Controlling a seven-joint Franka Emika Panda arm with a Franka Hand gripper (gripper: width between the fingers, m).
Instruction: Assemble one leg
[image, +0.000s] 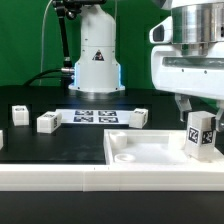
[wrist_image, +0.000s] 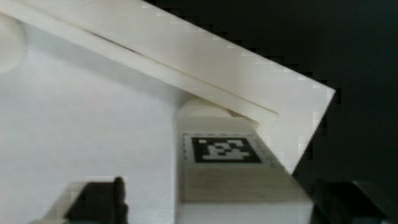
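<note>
leg (image: 201, 136) upright on the panel (image: 140, 152) corner, exterior view's right; gripper (wrist_image: 222, 203) half open astride it, gripping nothing; probably seating step, next needs a square close, then twist.

A: Leg (image: 201, 136)?
B: White is logged; black-and-white square tags are carried.
A: Worktop (image: 60, 146), panel (image: 150, 152)?
B: Black and white, respectively. Marker board (image: 97, 116): white, black-patterned tags. Backdrop (image: 25, 40) is marked green.

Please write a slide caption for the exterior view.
Gripper above a leg upright on the white panel; other legs lie on the table.
</note>
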